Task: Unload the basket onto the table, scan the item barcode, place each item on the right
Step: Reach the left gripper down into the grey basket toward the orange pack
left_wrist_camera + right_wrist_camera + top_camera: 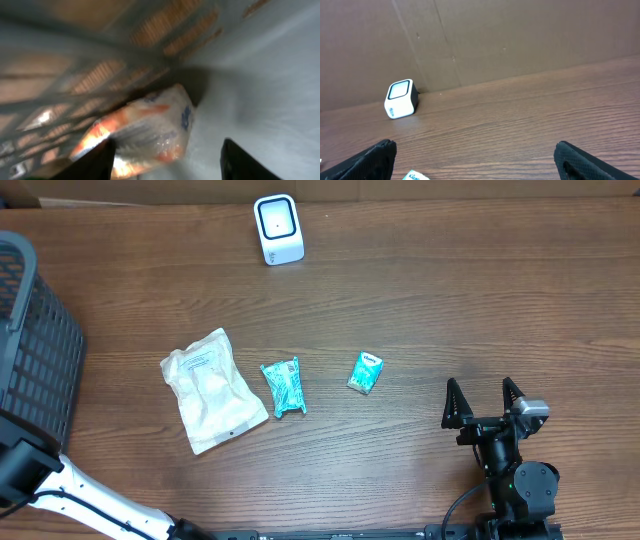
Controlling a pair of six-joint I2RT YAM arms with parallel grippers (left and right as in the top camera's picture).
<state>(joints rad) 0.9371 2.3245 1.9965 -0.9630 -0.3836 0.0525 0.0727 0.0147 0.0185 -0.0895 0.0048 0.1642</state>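
My left gripper [167,160] is down inside the grey basket [35,350] and stands open. Between its fingers lies a clear packet with orange print [150,125], blurred, against the basket's mesh wall [100,60]. The left finger [97,162] is at the packet's edge, while the right finger [242,162] is well apart from it. The white barcode scanner [278,229] stands at the table's far edge, also seen as the scanner [400,98] in the right wrist view. My right gripper [484,402] rests open and empty at the front right.
On the table lie a white pouch [212,389], a teal packet [284,386] and a small tissue pack [366,372]. A cardboard wall [520,40] stands behind the scanner. The left arm's white link [90,500] crosses the front left corner.
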